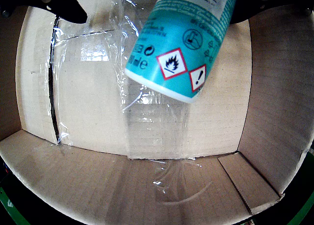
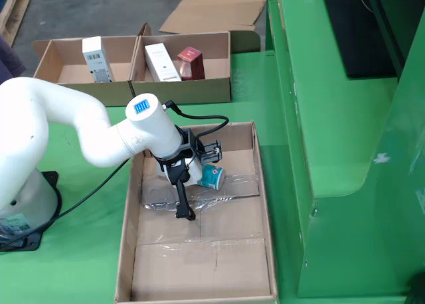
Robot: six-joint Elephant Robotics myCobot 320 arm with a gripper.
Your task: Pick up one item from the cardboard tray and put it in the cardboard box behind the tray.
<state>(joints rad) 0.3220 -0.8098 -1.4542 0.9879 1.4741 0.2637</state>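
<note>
Teal spray can (image 1: 184, 43) lying in taped cardboard tray (image 2: 262, 184).

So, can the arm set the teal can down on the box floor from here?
No: the teal can lies ungripped between the open fingers in the tray, whose floor shows only tape.

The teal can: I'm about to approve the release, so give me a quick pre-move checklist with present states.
1. Teal can held by the gripper: not ok; open black fingers flank it in the wrist view.
2. Can above the cardboard box: not ok; it lies in the tray in front of the boxes.
3. Drop spot free: ok; there is room in the boxes behind the tray.
4. Can upright: not ok; it lies on its side.
5. Height above the floor: cannot tell.
6. Black cable clear of the tray wall: ok in the fixed view.
</note>
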